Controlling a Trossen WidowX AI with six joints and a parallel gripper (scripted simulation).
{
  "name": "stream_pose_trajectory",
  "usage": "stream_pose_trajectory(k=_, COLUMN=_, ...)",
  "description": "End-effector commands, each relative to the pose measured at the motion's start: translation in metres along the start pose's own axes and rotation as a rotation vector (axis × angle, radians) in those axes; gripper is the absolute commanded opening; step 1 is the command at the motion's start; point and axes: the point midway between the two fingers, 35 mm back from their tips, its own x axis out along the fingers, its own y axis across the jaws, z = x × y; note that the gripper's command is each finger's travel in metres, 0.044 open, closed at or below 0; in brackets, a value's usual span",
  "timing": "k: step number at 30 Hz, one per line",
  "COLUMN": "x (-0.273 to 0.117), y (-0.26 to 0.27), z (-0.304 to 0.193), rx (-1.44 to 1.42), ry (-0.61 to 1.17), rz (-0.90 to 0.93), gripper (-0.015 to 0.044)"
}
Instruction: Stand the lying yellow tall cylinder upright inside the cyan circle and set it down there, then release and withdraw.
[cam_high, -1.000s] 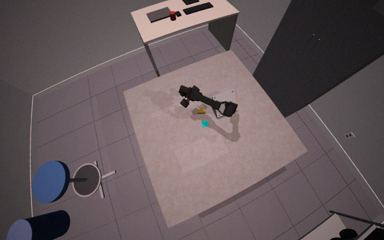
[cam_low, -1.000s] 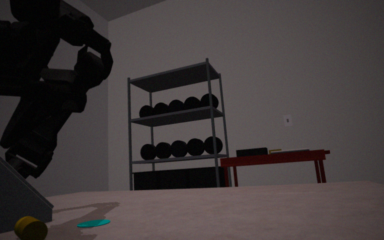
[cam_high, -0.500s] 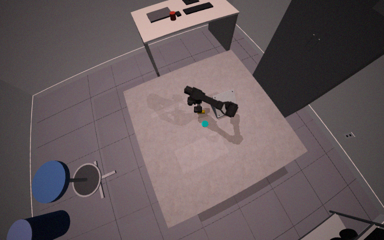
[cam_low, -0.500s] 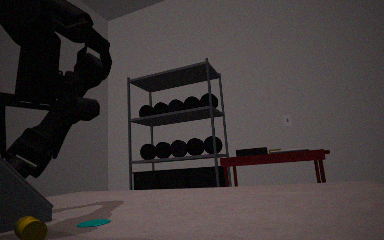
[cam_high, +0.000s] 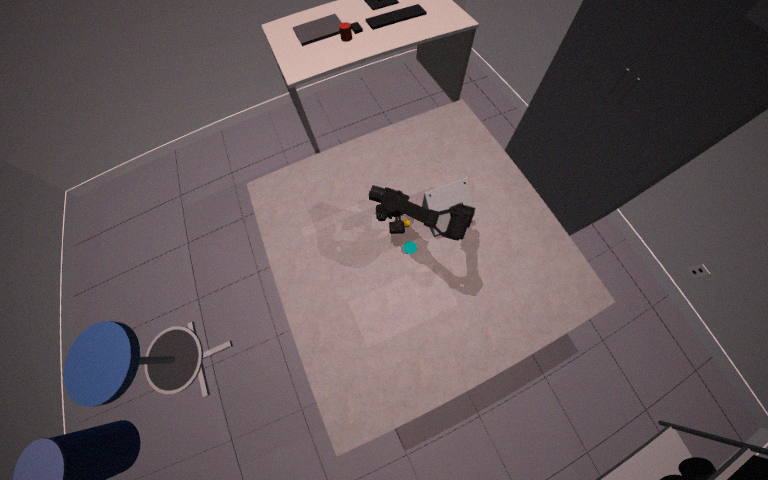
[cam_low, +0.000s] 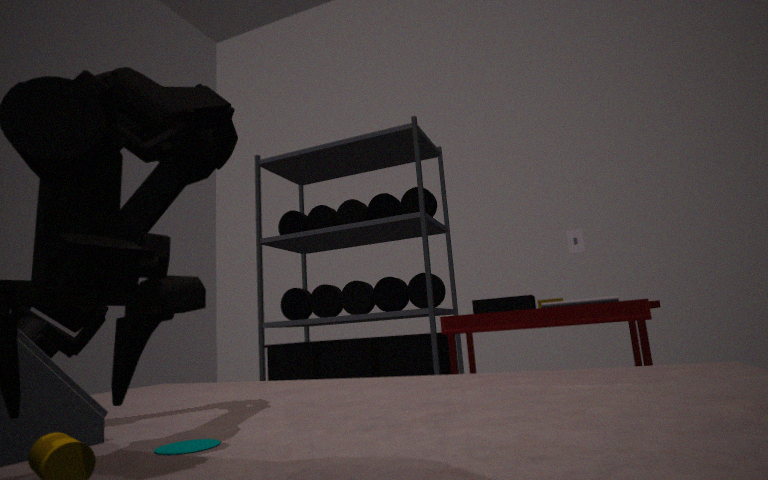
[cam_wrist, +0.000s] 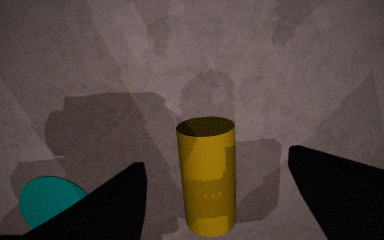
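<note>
We see a smooth, shiny-less yellow cylinder (cam_high: 406, 223) (cam_low: 61, 457) (cam_wrist: 210, 180) that looks like plastic, a flat, matt cyan circle (cam_high: 409, 247) (cam_low: 187, 446) (cam_wrist: 49, 201), a blotchy, stone-like table top (cam_high: 441, 362) (cam_low: 509, 418) (cam_wrist: 310, 90), and a shelf (cam_low: 258, 266) like dull gray metal.

Yellow cylinder (cam_high: 406, 223) (cam_low: 61, 456) (cam_wrist: 210, 177) lay on its side, apart from the flat cyan circle (cam_high: 410, 247) (cam_low: 187, 446) (cam_wrist: 50, 200), which sat at its 6 o'clock in the top view.
</note>
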Motion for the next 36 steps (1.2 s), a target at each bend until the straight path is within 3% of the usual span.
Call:
stream_pose_trajectory(k=1, x=0.037, y=0.002, z=-0.008, rx=0.009, ry=0.009, rz=0.012, gripper=0.0309)
stream_pose_trajectory(k=4, x=0.038, y=0.002, z=-0.008, rx=0.009, ry=0.009, rz=0.012, gripper=0.0309)
stream_pose_trajectory(k=12, x=0.038, y=0.002, z=-0.008, rx=0.009, ry=0.009, rz=0.012, gripper=0.0105)
stream_pose_trajectory(k=36, x=-0.011, y=-0.004, z=-0.001, rx=0.051, ry=-0.014, rz=-0.009, gripper=0.0105)
